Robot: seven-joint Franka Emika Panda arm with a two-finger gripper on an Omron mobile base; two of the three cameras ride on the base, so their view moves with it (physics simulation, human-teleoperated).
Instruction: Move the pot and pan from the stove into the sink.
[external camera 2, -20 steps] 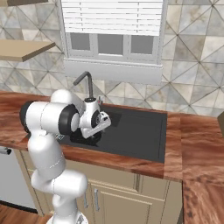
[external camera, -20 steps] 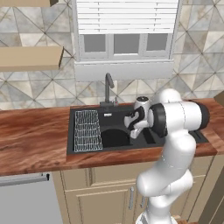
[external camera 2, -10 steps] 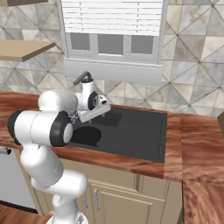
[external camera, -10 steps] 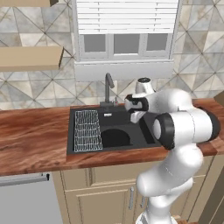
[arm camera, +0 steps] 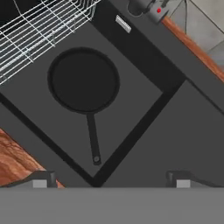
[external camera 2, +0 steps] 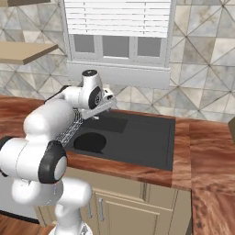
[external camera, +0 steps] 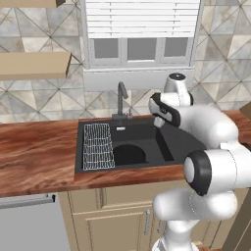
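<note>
Black pan (arm camera: 83, 81): lies flat on the floor of one sink (arm camera: 144, 65) basin, beside the wire rack (arm camera: 39, 30), handle towards the basin divider; placed there as the task asks. End effector (arm camera: 111, 177): above the sink, tips wide apart, holding nothing, apparently clear of the pan. Faucet (external camera: 121, 93): behind the sink. Wooden worktop (external camera: 34, 157): around the sink. Pot: judged not yet delivered, as none sits in the sink.

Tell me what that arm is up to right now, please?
Fingers open, holding nothing, above the sink. Pan lies flat in the basin beside the wire rack. Nothing in the way.
</note>
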